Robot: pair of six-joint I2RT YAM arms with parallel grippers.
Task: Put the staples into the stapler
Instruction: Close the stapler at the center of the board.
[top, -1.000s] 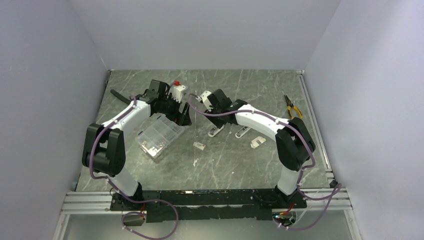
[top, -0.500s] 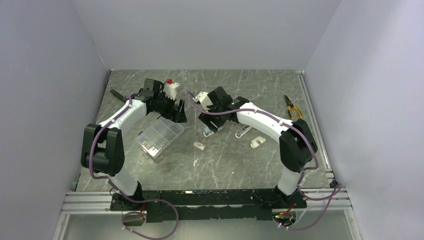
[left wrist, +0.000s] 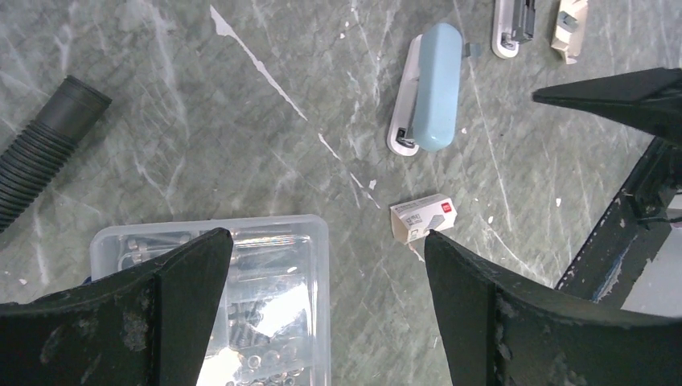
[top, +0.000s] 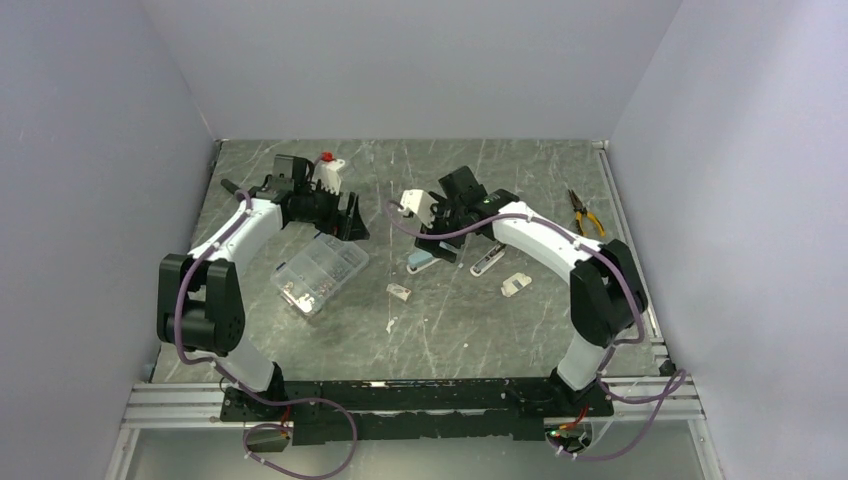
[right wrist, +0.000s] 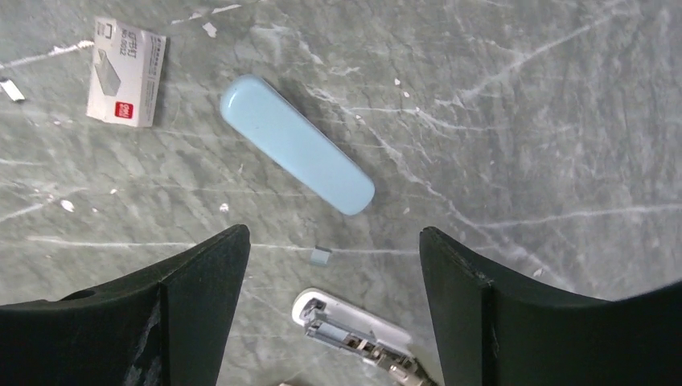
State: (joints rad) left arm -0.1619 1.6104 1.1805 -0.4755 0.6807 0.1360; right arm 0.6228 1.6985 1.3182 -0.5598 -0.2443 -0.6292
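The staples are a small white box with a red mark (left wrist: 424,217), lying flat on the table; it also shows in the right wrist view (right wrist: 126,50) and the top view (top: 399,291). A light blue stapler (right wrist: 297,145) lies closed just left of an opened white stapler (right wrist: 354,330). My right gripper (right wrist: 331,231) is open and empty above the table, between the two staplers (top: 447,243). My left gripper (left wrist: 324,235) is open and empty, high over the gap between the clear case and the box (top: 348,215).
A clear plastic compartment case (left wrist: 241,297) with small metal parts sits left of the box. A black ribbed hose (left wrist: 40,149) lies at the far left. A loose white piece (top: 516,285) lies right of the white stapler. Yellow-handled pliers (top: 583,212) lie at the right.
My right gripper has risen a little and turned, uncovering more of the blue stapler on the table. My left gripper has moved left and back, away from the middle.
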